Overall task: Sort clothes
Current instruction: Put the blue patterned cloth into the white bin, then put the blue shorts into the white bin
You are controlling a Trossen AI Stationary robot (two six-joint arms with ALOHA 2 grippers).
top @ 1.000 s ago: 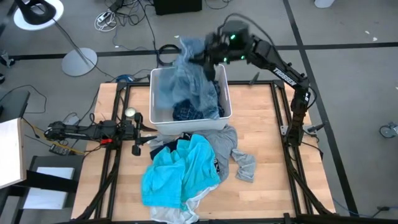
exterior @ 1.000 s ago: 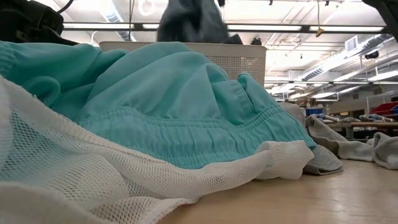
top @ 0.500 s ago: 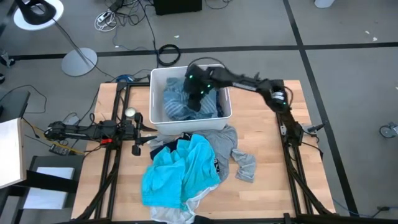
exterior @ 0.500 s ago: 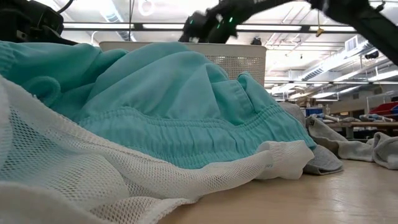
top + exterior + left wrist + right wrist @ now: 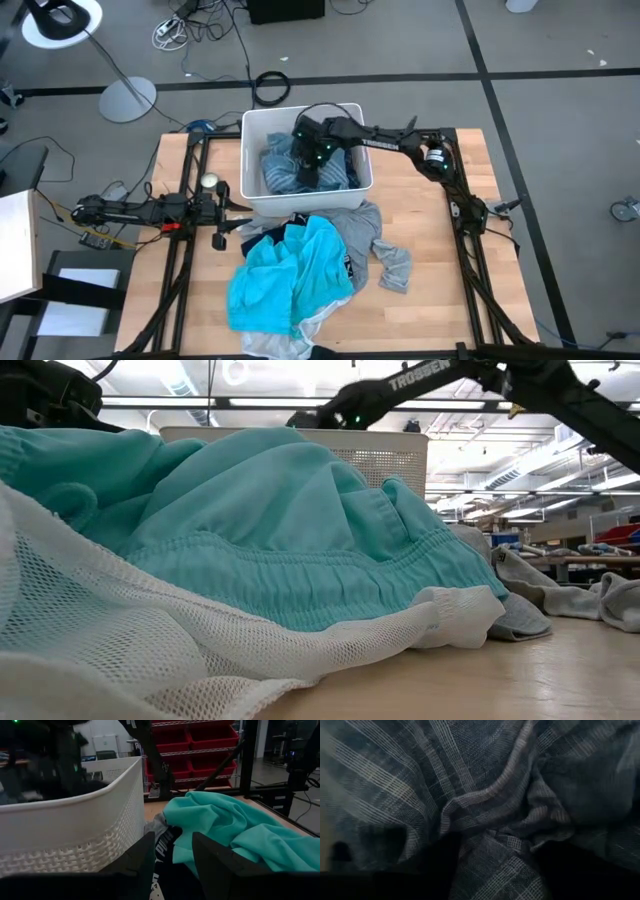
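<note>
The right gripper (image 5: 312, 158) reaches down inside the white bin (image 5: 254, 190) at the far middle of the table (image 5: 430, 300), its arm stretching in from the right side. Its fingers (image 5: 435, 865) stand spread and pressed into the blue-white plaid shirt (image 5: 485, 795), which fills the right wrist view in crumpled folds — the cloth lies loose between and around them, released rather than pinched. In the high view the shirt sits bunched in the bin beside a dark navy plaid piece, both below the rim.

The left gripper (image 5: 222, 213) waits low at the left edge of the table, just beside the bin's near left corner, its arm lying along the left side. Its two fingers (image 5: 137, 862) stand apart with nothing between them, pointing past the bin's perforated wall toward the heap.

The rest of the clothes lie on the table in front of the bin, on its near side: a turquoise pair of shorts (image 5: 285, 275) spreads widest, with a white mesh piece (image 5: 150, 660) under its near edge, a navy piece with white lettering (image 5: 165, 840) tucked against the bin wall, a grey top (image 5: 365, 222) just right of the shorts, and a grey sock (image 5: 395, 268) lying a little apart to the right.
</note>
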